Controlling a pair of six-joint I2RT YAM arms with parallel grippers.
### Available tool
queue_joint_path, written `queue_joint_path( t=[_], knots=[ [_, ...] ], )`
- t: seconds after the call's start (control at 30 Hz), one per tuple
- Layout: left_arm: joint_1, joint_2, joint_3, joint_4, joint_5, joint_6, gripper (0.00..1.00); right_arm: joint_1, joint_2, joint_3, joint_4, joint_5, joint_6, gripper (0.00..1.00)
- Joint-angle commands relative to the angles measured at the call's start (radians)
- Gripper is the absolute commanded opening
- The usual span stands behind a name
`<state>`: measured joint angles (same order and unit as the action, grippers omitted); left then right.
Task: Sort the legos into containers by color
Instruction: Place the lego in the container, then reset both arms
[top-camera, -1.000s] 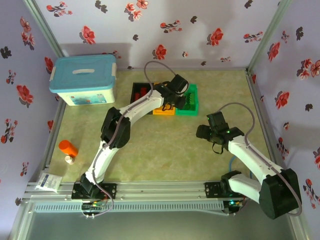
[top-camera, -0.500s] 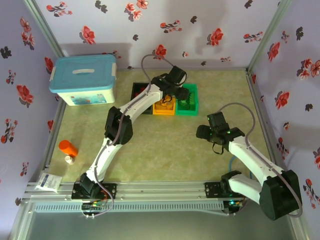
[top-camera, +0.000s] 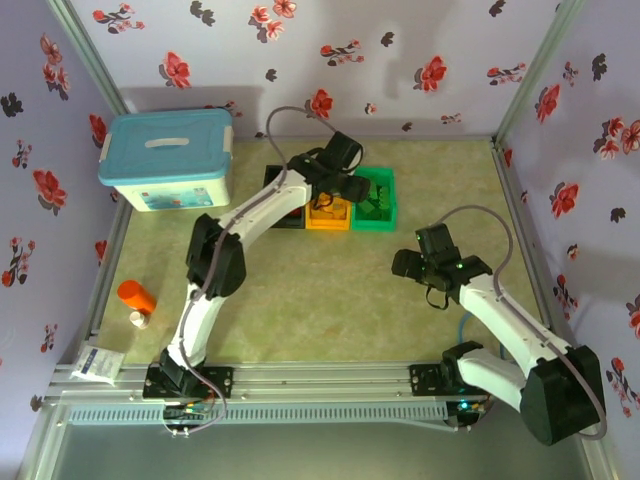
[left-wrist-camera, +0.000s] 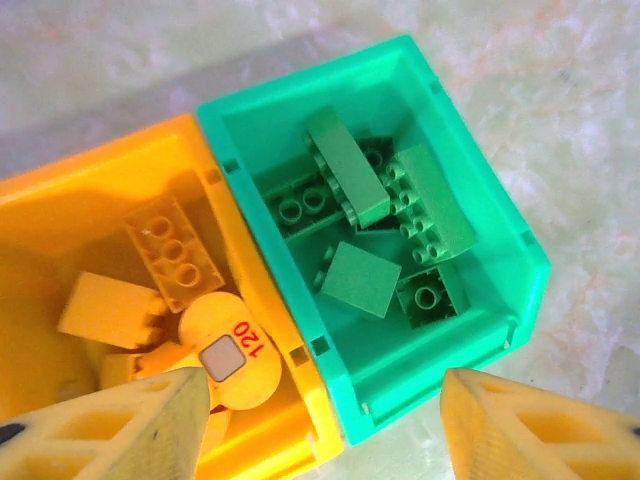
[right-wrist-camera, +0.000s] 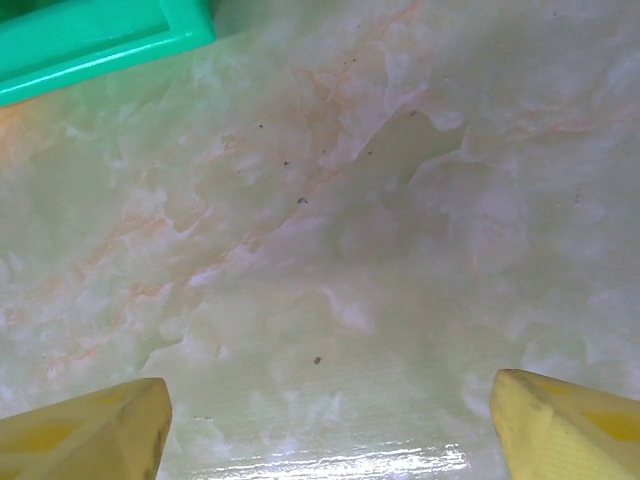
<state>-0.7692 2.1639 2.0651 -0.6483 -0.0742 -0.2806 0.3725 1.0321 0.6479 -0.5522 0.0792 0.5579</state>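
- Three small open plastic bins stand side by side near the table's (top-camera: 300, 290) far edge: a black bin (top-camera: 270, 195), an orange-yellow bin (left-wrist-camera: 70, 200) and a green bin (left-wrist-camera: 400, 85).
- The green plastic bricks (left-wrist-camera: 350, 180) lie in the green bin, and the orange-yellow bricks (left-wrist-camera: 170, 250) lie in the orange-yellow bin.
- The left gripper (left-wrist-camera: 320, 425) hovers over those two bins' shared wall, jaws apart and empty.
- The right gripper (right-wrist-camera: 330, 430) hangs above bare table, right of centre, jaws wide and empty.

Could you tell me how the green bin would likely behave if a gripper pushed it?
The green bin looks like rigid plastic on a smooth table, so it would probably slide, not tip. Its loose bricks would likely shift.
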Motion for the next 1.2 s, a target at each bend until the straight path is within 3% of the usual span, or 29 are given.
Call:
queue_joint_path(
  t=[0.0, 0.3, 0.43, 0.47, 0.67, 0.8, 0.93, 1.0, 1.03, 1.17],
  knots=[
    [0.001, -0.165, -0.144, 0.133, -0.065, 0.024, 0.63, -0.007, -0.019, 0.051, -0.034, 0.042, -0.030, 0.86],
    [0.033, -0.569, -0.661, 0.365, -0.277, -0.004, 0.69, -0.006, -0.181, 0.059, 0.026, 0.136, -0.145, 0.87],
    [0.061, -0.781, -0.927, 0.467, -0.407, -0.039, 0.78, -0.004, -0.341, -0.057, 0.157, 0.208, -0.195, 0.90],
    [0.070, -0.830, -0.987, 0.480, -0.444, -0.041, 0.80, -0.006, -0.390, -0.099, 0.204, 0.227, -0.211, 0.99],
    [0.106, -1.040, -1.246, 0.498, -0.695, 0.004, 0.81, -0.006, -0.623, -0.269, 0.364, 0.337, -0.263, 0.99],
    [0.110, -1.149, -1.381, 0.535, -0.863, 0.071, 0.82, -0.004, -0.642, -0.304, 0.345, 0.436, -0.280, 0.99],
    [0.114, -1.229, -1.534, 0.698, -0.995, 0.171, 0.83, -0.007, -0.624, -0.335, 0.358, 0.517, -0.277, 0.99],
    [0.115, -1.256, -1.598, 0.775, -1.037, 0.211, 0.84, -0.007, -0.615, -0.335, 0.362, 0.542, -0.276, 0.99],
    [0.116, -1.270, -1.622, 0.789, -1.056, 0.219, 0.91, -0.007, -0.614, -0.333, 0.362, 0.554, -0.280, 0.99],
    [0.117, -1.305, -1.682, 0.771, -1.107, 0.209, 0.93, -0.007, -0.619, -0.341, 0.376, 0.604, -0.320, 0.99]
  ],
)
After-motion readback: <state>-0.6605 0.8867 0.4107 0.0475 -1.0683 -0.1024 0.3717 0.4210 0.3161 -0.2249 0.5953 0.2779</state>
